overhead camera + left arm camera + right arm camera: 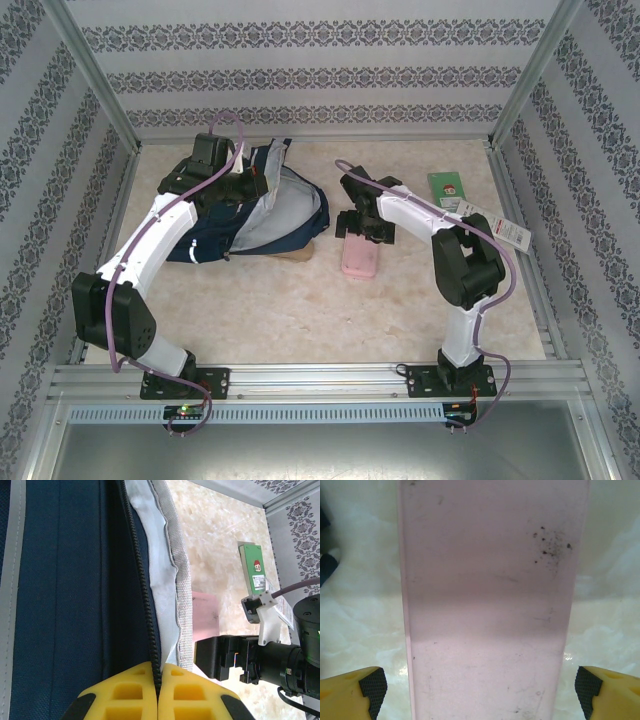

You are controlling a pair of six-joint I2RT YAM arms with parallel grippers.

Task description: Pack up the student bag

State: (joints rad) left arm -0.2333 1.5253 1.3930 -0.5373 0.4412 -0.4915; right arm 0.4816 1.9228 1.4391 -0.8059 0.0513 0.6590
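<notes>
The student bag (270, 215) lies at the back left, navy with its grey-lined mouth gaping toward the middle. My left gripper (252, 186) is at the mouth's upper rim. In the left wrist view its yellow fingers (130, 692) are pressed together on the bag's black zipper edge (144, 580). A pink flat case (358, 258) lies on the table right of the bag. My right gripper (362, 230) hovers over it, open. In the right wrist view the pink case (490, 605) runs between the spread fingertips (367, 687), which stand apart from its sides.
A green card (448, 187) lies at the back right, and a white and red packet (503, 230) sits near the right arm's elbow. The green card (254, 567) and the right gripper's black body (225, 657) show beyond the bag's grey lining (167, 555). Patterned walls enclose the table.
</notes>
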